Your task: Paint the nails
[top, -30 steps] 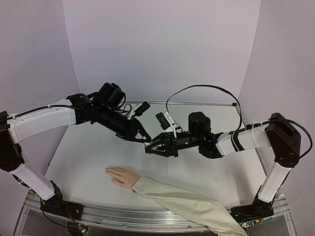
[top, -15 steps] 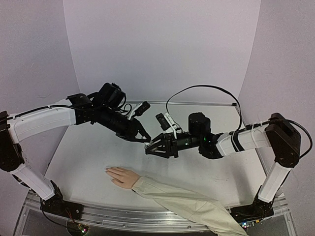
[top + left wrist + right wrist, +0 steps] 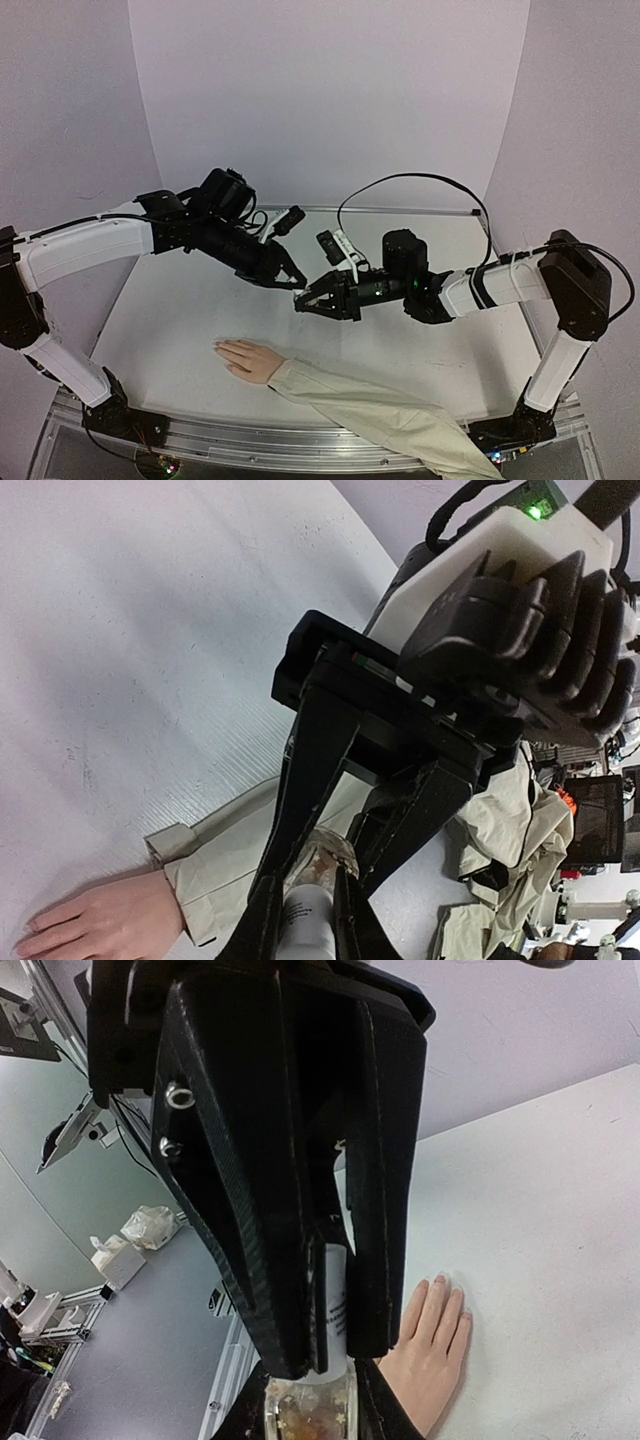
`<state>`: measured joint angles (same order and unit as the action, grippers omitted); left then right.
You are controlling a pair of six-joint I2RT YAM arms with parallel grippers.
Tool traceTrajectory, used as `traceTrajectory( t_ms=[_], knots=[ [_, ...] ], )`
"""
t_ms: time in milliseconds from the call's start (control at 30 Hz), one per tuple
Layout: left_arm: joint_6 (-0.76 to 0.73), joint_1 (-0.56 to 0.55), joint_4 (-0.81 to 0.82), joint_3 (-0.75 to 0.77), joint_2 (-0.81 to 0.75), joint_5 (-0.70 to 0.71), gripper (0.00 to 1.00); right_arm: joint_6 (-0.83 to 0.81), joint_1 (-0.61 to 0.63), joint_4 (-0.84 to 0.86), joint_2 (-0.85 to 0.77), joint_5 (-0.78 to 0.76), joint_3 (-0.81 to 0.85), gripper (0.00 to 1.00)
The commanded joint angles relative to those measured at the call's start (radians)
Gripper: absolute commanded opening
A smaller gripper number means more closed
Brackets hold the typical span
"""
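The mannequin hand (image 3: 250, 358) lies palm down on the table's near side, with its beige sleeve (image 3: 380, 410) running to the right. Its nails (image 3: 218, 347) are barely distinguishable; they show as pale tips in the right wrist view (image 3: 440, 1282). Both grippers meet in the air above the table's middle, on one small bottle. My right gripper (image 3: 305, 301) is shut on the clear glass bottle (image 3: 310, 1415). My left gripper (image 3: 295, 285) is shut on its white cap (image 3: 305, 925). The hand also shows in the left wrist view (image 3: 95, 925).
The white table (image 3: 180, 310) ends at a metal rail (image 3: 250, 435) along the near edge. Lilac walls stand on three sides. A black cable (image 3: 420, 182) loops above the right arm. Crumpled beige cloth (image 3: 510, 820) shows beyond the table.
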<state>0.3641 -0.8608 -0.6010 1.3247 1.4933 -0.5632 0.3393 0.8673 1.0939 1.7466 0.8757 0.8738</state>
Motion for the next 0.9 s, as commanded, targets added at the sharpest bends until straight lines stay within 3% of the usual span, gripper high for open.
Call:
traceTrajectory(
  t_ms=[0, 100, 133, 300, 433, 567, 867],
  knots=[
    [-0.003, 0.003, 0.033, 0.017, -0.071, 0.050, 0.31, 0.028, 0.006, 0.060, -0.070, -0.019, 0.014, 0.00],
    [0.005, 0.003, 0.070, -0.013, -0.127, 0.084, 0.65, 0.053, 0.007, 0.058, -0.106, -0.058, 0.000, 0.00],
    [0.008, 0.003, 0.092, -0.029, -0.156, 0.089, 0.81, 0.063, 0.007, 0.058, -0.118, -0.068, -0.003, 0.00],
    [0.042, 0.003, 0.337, -0.160, -0.285, 0.058, 0.99, 0.144, 0.006, 0.055, -0.167, -0.088, -0.003, 0.00],
    [0.089, 0.003, 0.519, -0.260, -0.361, 0.032, 0.99, 0.228, 0.006, 0.085, -0.187, -0.050, 0.012, 0.00],
    [0.104, 0.002, 0.591, -0.266, -0.348, -0.043, 0.96, 0.333, 0.015, 0.193, -0.193, 0.030, 0.031, 0.00],
    [0.115, -0.036, 0.722, -0.220, -0.243, -0.135, 0.66, 0.415, 0.041, 0.322, -0.200, 0.078, 0.046, 0.00]
  ],
)
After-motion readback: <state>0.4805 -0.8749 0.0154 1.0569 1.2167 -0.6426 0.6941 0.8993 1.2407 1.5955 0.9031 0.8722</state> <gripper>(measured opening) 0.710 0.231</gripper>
